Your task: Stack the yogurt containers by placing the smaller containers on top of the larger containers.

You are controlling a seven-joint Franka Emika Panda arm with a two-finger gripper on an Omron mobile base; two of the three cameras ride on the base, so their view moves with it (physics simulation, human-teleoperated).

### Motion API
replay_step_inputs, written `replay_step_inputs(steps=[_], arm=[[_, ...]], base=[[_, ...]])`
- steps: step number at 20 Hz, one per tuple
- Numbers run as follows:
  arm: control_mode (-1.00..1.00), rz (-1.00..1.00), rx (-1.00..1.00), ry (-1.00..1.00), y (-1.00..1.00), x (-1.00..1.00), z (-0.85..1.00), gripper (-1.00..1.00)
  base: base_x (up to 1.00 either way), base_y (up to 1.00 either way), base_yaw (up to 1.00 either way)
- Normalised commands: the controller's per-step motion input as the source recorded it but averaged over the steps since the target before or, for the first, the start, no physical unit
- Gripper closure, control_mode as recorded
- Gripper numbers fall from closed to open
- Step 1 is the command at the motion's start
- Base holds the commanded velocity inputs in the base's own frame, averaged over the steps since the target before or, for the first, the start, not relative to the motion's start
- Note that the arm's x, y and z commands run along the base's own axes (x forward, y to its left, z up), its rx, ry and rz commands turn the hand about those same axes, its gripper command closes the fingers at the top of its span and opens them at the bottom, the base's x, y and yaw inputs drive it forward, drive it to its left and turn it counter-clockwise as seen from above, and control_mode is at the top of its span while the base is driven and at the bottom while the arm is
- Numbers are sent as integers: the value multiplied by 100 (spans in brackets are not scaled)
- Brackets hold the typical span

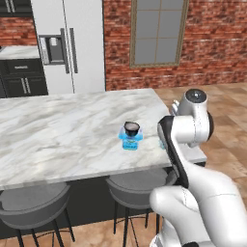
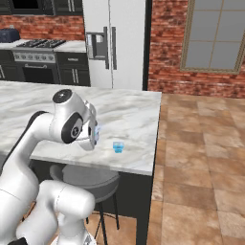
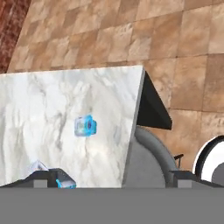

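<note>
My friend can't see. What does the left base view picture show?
A small dark round cup sits on top of a light-blue squarish tub on a white marble counter. The white robot arm rises at lower right, and grey stools stand under the counter.

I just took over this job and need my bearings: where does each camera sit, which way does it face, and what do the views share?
Left base view: behind the arm's left, facing the marble island; dark cup atop the larger blue tub; arm at lower right.
Right base view: behind the arm's right, facing the island corner and the tiny blue tub; arm at lower left.
Hand view: on the hand, looking down at the same tiny tub; open gripper at the bottom.
Shared: all show the island.
</note>
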Motion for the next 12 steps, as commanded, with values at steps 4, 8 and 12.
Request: replay_step_inputs(steps=[4,8,12], arm=[[-100,4,-25,10,-1,2,-8,-100],[-100,28,-16,14,-16,9,0,-100],[-100,35,-2,15,-14,11,-1,-100]], base=[[0,0,0],[0,0,0],[0,0,0]])
